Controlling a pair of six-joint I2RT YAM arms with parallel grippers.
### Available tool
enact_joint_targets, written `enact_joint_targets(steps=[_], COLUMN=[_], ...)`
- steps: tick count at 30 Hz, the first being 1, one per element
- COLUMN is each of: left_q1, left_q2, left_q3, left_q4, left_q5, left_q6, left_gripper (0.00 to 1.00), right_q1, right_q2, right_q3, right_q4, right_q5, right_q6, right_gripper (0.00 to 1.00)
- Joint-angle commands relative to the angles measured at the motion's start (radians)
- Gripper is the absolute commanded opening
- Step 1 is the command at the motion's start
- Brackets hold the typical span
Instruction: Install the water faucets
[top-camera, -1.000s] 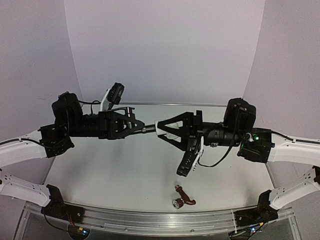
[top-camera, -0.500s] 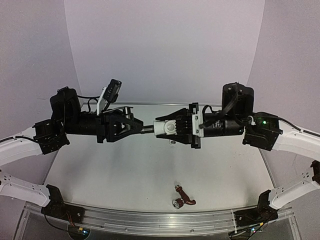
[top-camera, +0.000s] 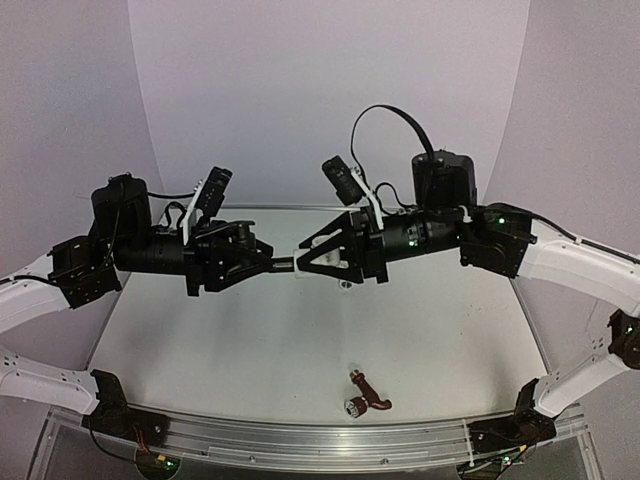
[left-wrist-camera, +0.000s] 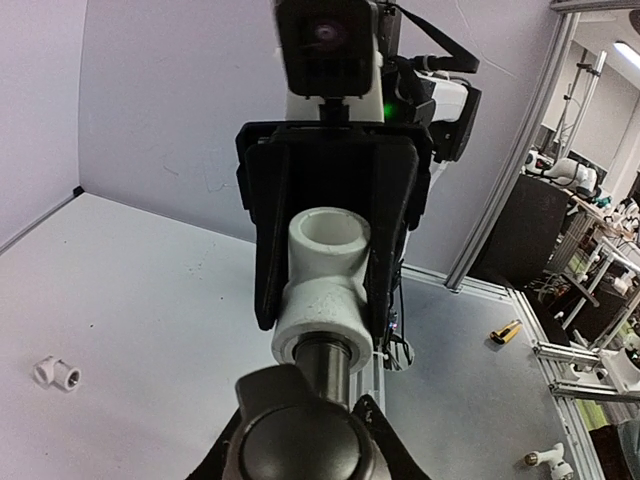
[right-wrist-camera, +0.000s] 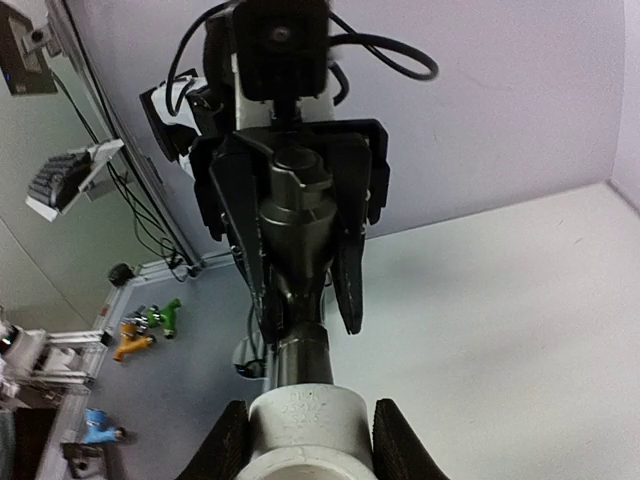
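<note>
My left gripper (top-camera: 262, 262) is shut on the dark grey water faucet (top-camera: 250, 258) and holds it level above the table. The faucet's stem (left-wrist-camera: 325, 355) sits in the mouth of a white elbow fitting (top-camera: 310, 254). My right gripper (top-camera: 314, 255) is shut on that fitting, facing the left one. In the right wrist view the fitting (right-wrist-camera: 305, 425) lies between my fingers (right-wrist-camera: 230, 445), with the faucet (right-wrist-camera: 300, 225) beyond it. The reddish-brown water faucet (top-camera: 366, 394), with its silvery round end, lies on the table near the front edge.
A second small white elbow (left-wrist-camera: 57, 373) lies on the table, off to the left in the left wrist view. The metal front rail (top-camera: 300, 436) runs along the near edge. Curved backdrop walls close in the back and sides.
My right wrist has rolled about its axis with the white fitting in it, so its camera has swung from below to on top. Both grippers have shifted left.
</note>
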Motion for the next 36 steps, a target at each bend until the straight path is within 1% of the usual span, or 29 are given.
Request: enact_joint_targets(steps=[1,6,7,8,9,11,13,16,17,19,20,21,22,25,27,29,32,34,36], left_q1=[0.015,0.015,0.015,0.015,0.015,0.015,0.016,0.016,0.017,0.018,0.018,0.018,0.018,0.019,0.021,0.021,0.021,0.021,0.021], left_q2=[-0.055,-0.064,-0.066,-0.065,-0.065,-0.068,-0.079,-0.102,-0.106,-0.106,-0.105,-0.104,-0.106,-0.108,-0.102,-0.094,-0.092,-0.088,-0.072], left_q3=[0.041,0.044,0.043,0.045,0.049,0.059,0.058,0.029,0.013,-0.006,-0.012,-0.021,-0.032,-0.074,-0.086,-0.088,-0.075,-0.077,-0.077], left_q4=[-0.057,-0.064,-0.064,-0.066,-0.07,-0.079,-0.073,-0.023,0.001,0.027,0.038,0.05,0.064,0.191,0.267,0.311,0.295,0.305,0.33], left_q5=[-0.042,-0.044,-0.05,-0.068,-0.082,-0.125,-0.149,-0.157,-0.155,-0.156,-0.163,-0.17,-0.172,-0.149,-0.132,-0.112,-0.105,-0.099,-0.057], left_q6=[0.063,0.051,0.04,0.025,0.004,-0.054,-0.105,-0.191,-0.224,-0.29,-0.316,-0.348,-0.393,-0.5,-0.574,-0.612,-0.624,-0.651,-0.682], left_gripper=[0.0,0.0,0.0,0.0,0.0,0.0,0.0,0.0,0.0,0.0,0.0,0.0,0.0,0.0,0.0,0.0,0.0,0.0,0.0], right_q1=[-0.077,-0.094,-0.094,-0.095,-0.094,-0.104,-0.121,-0.134,-0.135,-0.136,-0.136,-0.136,-0.136,-0.133,-0.111,-0.07,0.005,0.043,0.061], right_q2=[0.012,0.035,0.039,0.041,0.044,0.051,0.057,0.067,0.067,0.054,0.042,0.029,0.018,-0.034,-0.089,-0.157,-0.246,-0.273,-0.284], right_q3=[0.05,0.035,0.034,0.043,0.055,0.107,0.166,0.284,0.31,0.344,0.351,0.355,0.356,0.31,0.233,0.122,-0.049,-0.126,-0.179], right_q4=[-0.002,0.037,0.047,0.051,0.053,0.038,-0.01,-0.142,-0.164,-0.177,-0.176,-0.175,-0.175,-0.184,-0.183,-0.167,-0.064,-0.023,0.03], right_q5=[-0.164,-0.252,-0.268,-0.272,-0.274,-0.255,-0.192,0.012,0.085,0.197,0.22,0.227,0.217,0.17,0.183,0.217,0.257,0.266,0.26], right_q6=[0.349,0.483,0.496,0.489,0.475,0.406,0.31,0.081,0.009,-0.177,-0.263,-0.379,-0.458,-0.691,-0.927,-1.198,-1.511,-1.691,-1.793], right_gripper=[0.0,0.0,0.04,0.14,0.28,0.5,0.7,0.89,0.93,0.96,0.97,0.98,0.98,0.98,0.98,0.98,0.98,0.98,0.98])
